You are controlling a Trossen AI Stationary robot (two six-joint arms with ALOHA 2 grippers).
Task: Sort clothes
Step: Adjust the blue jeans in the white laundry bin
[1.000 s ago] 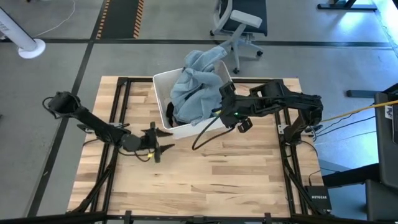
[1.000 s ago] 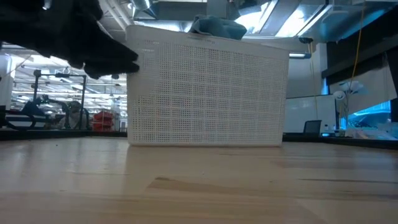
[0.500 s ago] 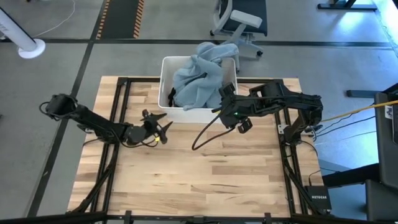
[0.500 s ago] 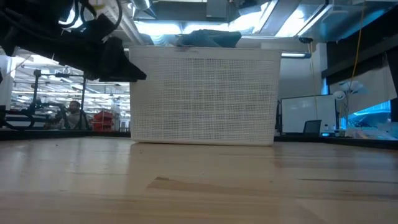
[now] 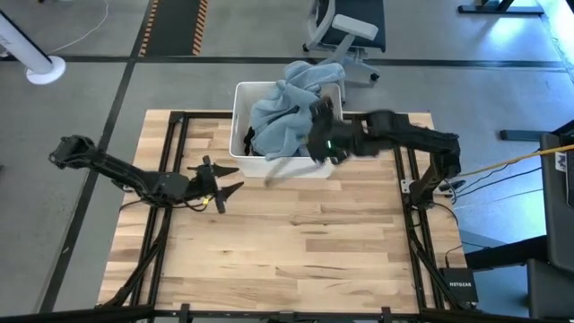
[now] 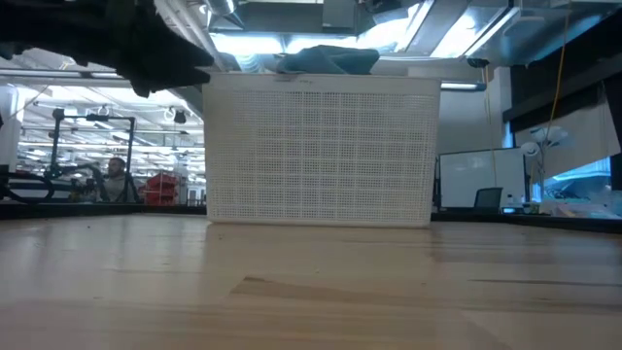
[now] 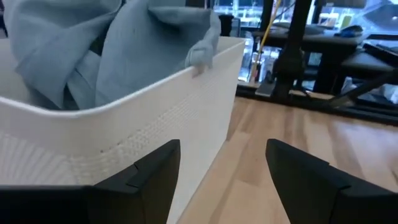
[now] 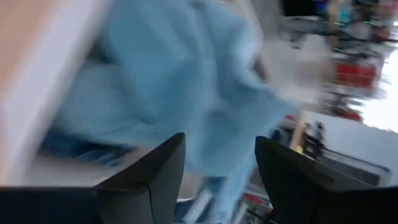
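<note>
A white plastic bin (image 5: 240, 99) stands at the table's far edge, also in the low view (image 6: 321, 151). A large light-blue denim shirt (image 5: 285, 112) is heaped in it and spills over its far rim; its top shows in the low view (image 6: 326, 60). A dark garment (image 5: 248, 139) shows under the shirt at the bin's left wall. My left gripper (image 5: 230, 179) is open, just off the bin's near left corner and facing its wall (image 7: 124, 155). My right gripper (image 5: 314, 135) is open at the bin's right wall, with the shirt (image 8: 186, 81) in front of its fingers.
Bare wooden tabletop (image 5: 296, 242) stretches from the bin to the near edge. An office chair (image 5: 345, 27) stands on the floor beyond the far edge. A loose cable (image 5: 273, 177) hangs from the right arm in front of the bin.
The bin has turned from skewed to square and slid toward the table's far edge, the shirt with it. My left gripper has gone a little toward the far edge, then drawn back toward the table's left. My right gripper has swung toward the shirt in the bin.
</note>
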